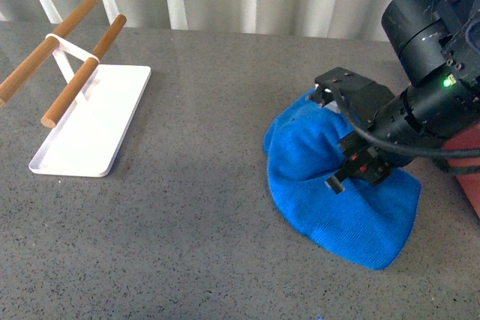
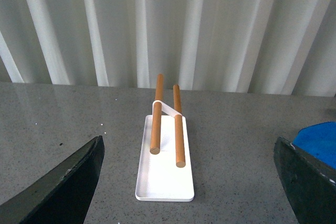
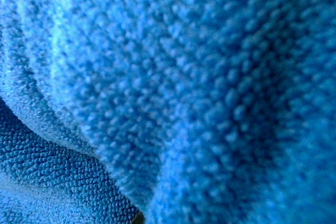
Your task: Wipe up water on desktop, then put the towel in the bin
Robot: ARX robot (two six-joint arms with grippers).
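Observation:
The bright blue towel [image 1: 330,192] lies bunched on the speckled dark grey desktop [image 1: 195,215] at the right. My right gripper [image 1: 358,170] is shut on the towel, pressing into its middle from the right. The towel fills the right wrist view [image 3: 168,98], hiding the fingers. A corner of the salmon-pink bin [image 1: 469,166] shows at the right edge, behind the right arm. My left gripper [image 2: 191,182] is open and empty; its dark fingers [image 2: 63,187] frame the left wrist view. An edge of the towel shows there [image 2: 317,140].
A flat white tray [image 1: 94,125] with two wooden rods [image 1: 82,73] stands at the left on the desktop; it also shows in the left wrist view [image 2: 165,166]. White pleated curtains [image 2: 168,24] hang behind the desk.

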